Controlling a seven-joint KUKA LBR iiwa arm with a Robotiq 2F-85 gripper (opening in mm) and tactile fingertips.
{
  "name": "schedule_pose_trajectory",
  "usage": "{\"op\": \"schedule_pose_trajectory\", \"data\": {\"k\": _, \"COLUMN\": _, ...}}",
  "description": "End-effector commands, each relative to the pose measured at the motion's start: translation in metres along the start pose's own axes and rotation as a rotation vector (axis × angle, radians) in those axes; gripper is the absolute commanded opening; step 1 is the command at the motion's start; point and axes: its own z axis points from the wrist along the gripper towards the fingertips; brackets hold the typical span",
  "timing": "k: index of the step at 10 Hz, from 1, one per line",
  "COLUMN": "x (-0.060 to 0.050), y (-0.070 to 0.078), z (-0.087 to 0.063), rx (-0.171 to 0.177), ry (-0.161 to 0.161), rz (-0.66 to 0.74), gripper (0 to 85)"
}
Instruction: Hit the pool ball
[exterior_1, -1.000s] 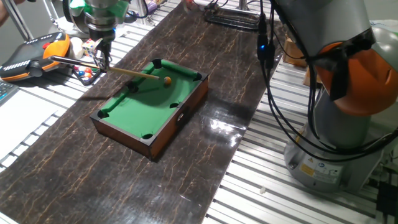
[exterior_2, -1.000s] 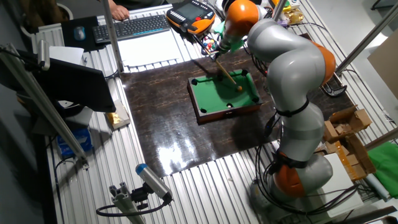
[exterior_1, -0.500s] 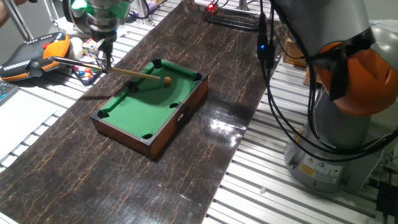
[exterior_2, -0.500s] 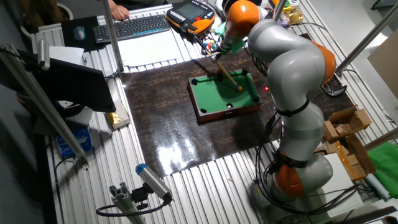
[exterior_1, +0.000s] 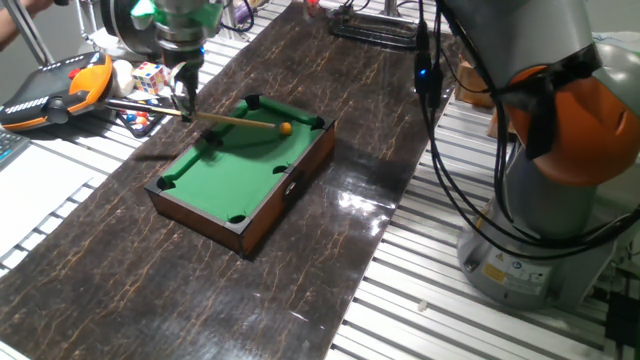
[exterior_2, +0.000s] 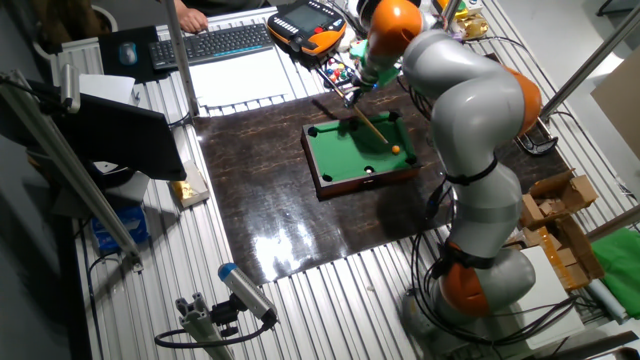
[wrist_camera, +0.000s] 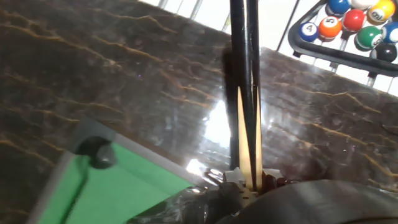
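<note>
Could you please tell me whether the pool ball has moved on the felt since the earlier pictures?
Yes. The pool ball has rolled away from the gripper, closer to the far corner pocket of the mini pool table.

Pool ball (exterior_1: 285, 127) on the pool table (exterior_1: 215, 180) — beside cue tip (exterior_1: 275, 126) (near far rail).

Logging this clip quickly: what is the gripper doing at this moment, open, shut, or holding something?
Gripper: shut on the cue stick, its tip just behind the pool ball on the green pool table.
</note>
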Motion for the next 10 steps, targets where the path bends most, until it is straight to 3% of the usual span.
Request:
{"op": "schedule_pose_trajectory", "data": {"k": 1, "x": -0.001, "y": 0.004, "z": -0.003, "rx": -0.002, "ry": 0.011, "rz": 0.003, "gripper": 2.3}}
{"op": "schedule_pose_trajectory", "data": {"k": 7, "x": 0.006, "y": 0.023, "z": 0.002, "rx": -0.022, "ry": 0.069, "rz": -0.006, "gripper": 2.3}}
{"op": "schedule_pose_trajectory", "data": {"k": 10, "x": 0.015, "y": 0.025, "z": 0.008, "rx": -0.014, "ry": 0.059, "rz": -0.011, "gripper": 2.3}}
